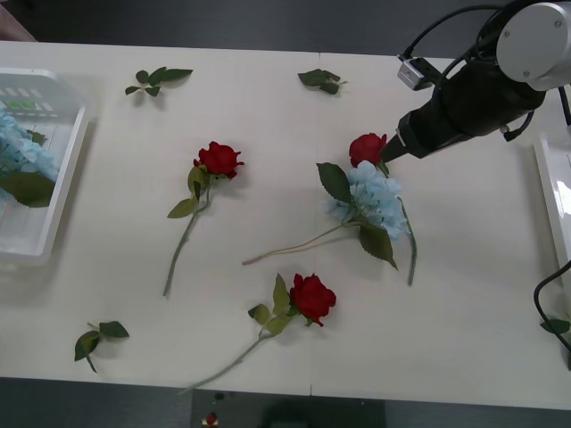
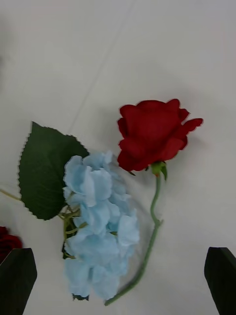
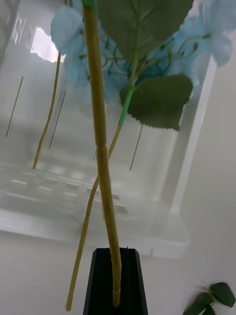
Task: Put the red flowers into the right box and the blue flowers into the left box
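My right gripper [image 1: 391,153] hangs open above a red flower [image 1: 367,147] at the table's middle right; in the right wrist view that rose [image 2: 152,132] lies beyond the gripper [image 2: 118,268], its stem beside a blue flower [image 2: 98,221]. Two more red flowers [image 1: 219,159] [image 1: 312,297] lie further left. The blue flower [image 1: 375,203] lies beside the rose's stem. My left gripper [image 3: 115,283] is shut on the stem of a blue flower [image 3: 73,34] over the left box [image 3: 98,231]. The left box [image 1: 53,192] holds blue flowers [image 1: 13,147]. The right box [image 1: 553,192] shows at the right edge.
Loose green leaf sprigs lie at the back left [image 1: 157,79], back middle [image 1: 321,80], front left [image 1: 96,340] and front right [image 1: 555,325]. A black cable [image 1: 546,299] curls near the right box.
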Motion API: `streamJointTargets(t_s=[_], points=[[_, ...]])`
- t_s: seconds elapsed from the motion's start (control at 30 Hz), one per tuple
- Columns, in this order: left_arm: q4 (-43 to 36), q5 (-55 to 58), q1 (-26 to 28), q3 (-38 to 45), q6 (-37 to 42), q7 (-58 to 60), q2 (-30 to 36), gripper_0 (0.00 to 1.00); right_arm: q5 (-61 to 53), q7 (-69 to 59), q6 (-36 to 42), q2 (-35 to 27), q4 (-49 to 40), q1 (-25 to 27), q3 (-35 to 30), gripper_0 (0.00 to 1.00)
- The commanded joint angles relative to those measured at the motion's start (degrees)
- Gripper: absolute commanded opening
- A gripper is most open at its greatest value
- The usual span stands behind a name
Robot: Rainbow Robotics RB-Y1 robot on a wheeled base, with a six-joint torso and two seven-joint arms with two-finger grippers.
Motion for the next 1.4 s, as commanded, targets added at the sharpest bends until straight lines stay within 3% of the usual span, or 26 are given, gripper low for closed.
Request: streamJointTargets(t_s=[0.03, 0.17, 0.27, 0.5, 0.57, 0.6, 0.8, 1.0, 1.37, 1.4], points=[[-0.07, -1.53, -0.49, -0.42, -0.55, -2.19, 2.6, 0.0, 4.34, -3.11, -0.86, -0.97, -0.75, -1.67, 0.71, 1.0], [0.02, -1.8, -0.31, -0.78, -0.55, -2.45, 2.68, 0.04, 6.71, -2.76, -2.44, -0.88, 2.86, -1.94, 1.59, 1.0], [0.2, -2.06, -0.31, -0.78, -0.55, -2.89, 2.6, 0.28, 7.33, -2.49, -5.08, -0.88, 5.58, -2.11, 3.26, 1.0], [0.99, 1.37, -0.31, 0.02, -0.55, -4.12, 2.68, 0.6, 9.08, -2.67, -11.14, -0.8, 9.98, -2.47, 7.65, 1.0], [0.99, 4.09, -0.31, 0.81, -0.55, -6.41, 2.68, 0.74, 9.61, -2.85, -12.99, -0.62, 11.03, -2.38, 9.24, 1.0], [1.08, 6.2, -0.31, 1.25, -0.11, -6.93, 2.68, 0.98, 9.88, -3.02, -13.78, -0.53, 11.47, -2.47, 10.11, 1.0], [-1.56, 15.69, -1.46, 4.15, 4.11, -6.93, 2.68, 1.0, 14.62, -3.55, -15.72, 1.75, 13.49, -2.47, 11.43, 1.0], [-4.64, 15.69, -5.32, 3.53, 4.55, -6.23, 2.24, 1.0, 17.96, -4.08, -17.3, 4.04, 15.43, -2.47, 11.43, 1.0], [-6.75, -0.48, -25.71, -10.0, 4.55, -3.86, -6.02, 1.0, 17.87, -4.08, -21.69, 6.94, 20.44, -2.47, 11.43, 1.0], [-6.75, -0.48, -25.71, -10.0, 4.55, -3.86, -6.02, 1.0, 17.87, -4.08, -21.69, 6.94, 20.44, -2.47, 11.43, 1.0]])
